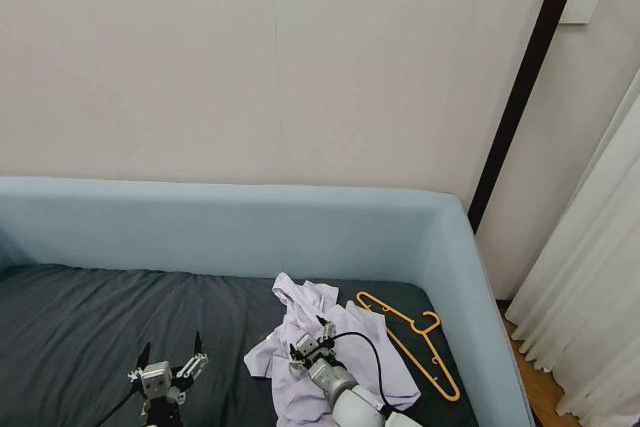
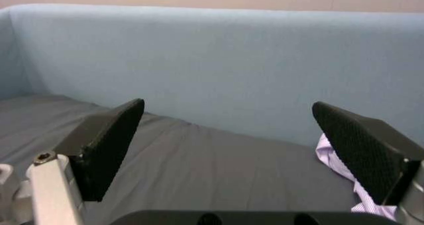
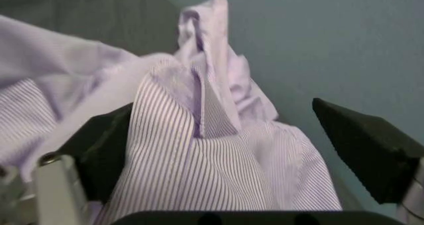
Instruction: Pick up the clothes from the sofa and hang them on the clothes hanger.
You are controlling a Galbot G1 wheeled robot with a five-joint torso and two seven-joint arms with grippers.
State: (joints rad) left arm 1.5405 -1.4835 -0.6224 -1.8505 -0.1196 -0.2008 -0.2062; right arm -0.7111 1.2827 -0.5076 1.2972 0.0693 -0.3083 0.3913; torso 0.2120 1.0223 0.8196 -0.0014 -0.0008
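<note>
A crumpled lavender striped shirt [image 1: 335, 342] lies on the dark sofa seat [image 1: 90, 317], and a fold of the shirt [image 3: 198, 135] rises between my right fingers. My right gripper [image 1: 312, 339] is open, low over the shirt's middle, its fingers [image 3: 361, 150] spread either side of that fold. An orange clothes hanger [image 1: 415, 342] lies flat on the seat just right of the shirt. My left gripper [image 1: 170, 359] hovers open over bare seat to the shirt's left. An edge of the shirt [image 2: 331, 155] shows beside one left finger [image 2: 358, 145].
The light blue sofa back [image 1: 230, 222] runs behind the seat, with the right armrest [image 1: 480, 327] close to the hanger. A dark door frame [image 1: 520, 87] and white curtain [image 1: 590, 297] stand to the right of the sofa.
</note>
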